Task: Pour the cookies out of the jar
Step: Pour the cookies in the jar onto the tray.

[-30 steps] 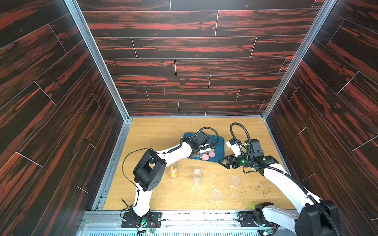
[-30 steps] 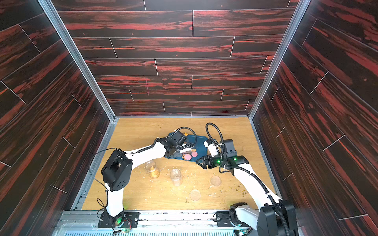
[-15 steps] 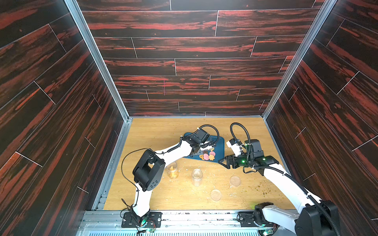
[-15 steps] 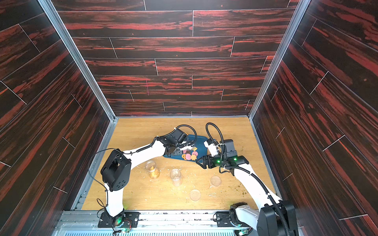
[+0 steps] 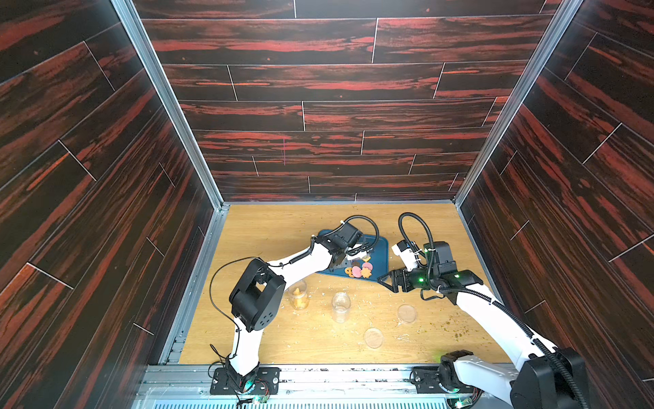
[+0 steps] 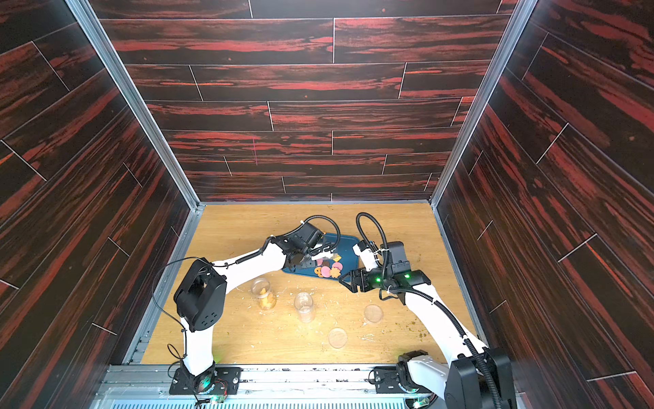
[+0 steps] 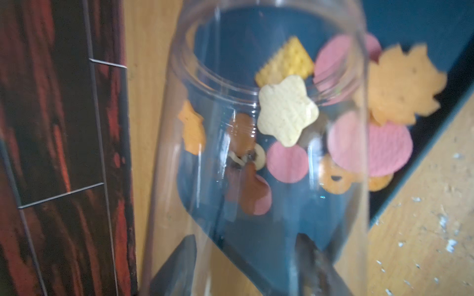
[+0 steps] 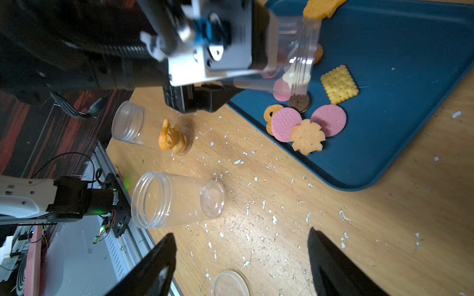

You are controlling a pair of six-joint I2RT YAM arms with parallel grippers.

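Tilting over the tray (image 8: 410,77), the jar (image 8: 292,51) is clamped by the L gripper (image 7: 246,264), cookies (image 8: 307,123) are seen on the tray w/ some at the jar mouth, & the R gripper (image 8: 241,235) is spread apart, empty, nearby.

Cookies (image 5: 359,271) on the tray (image 5: 381,248), jar (image 8: 295,33) over them, second jar (image 5: 340,306) on the table (image 5: 269,226) in front
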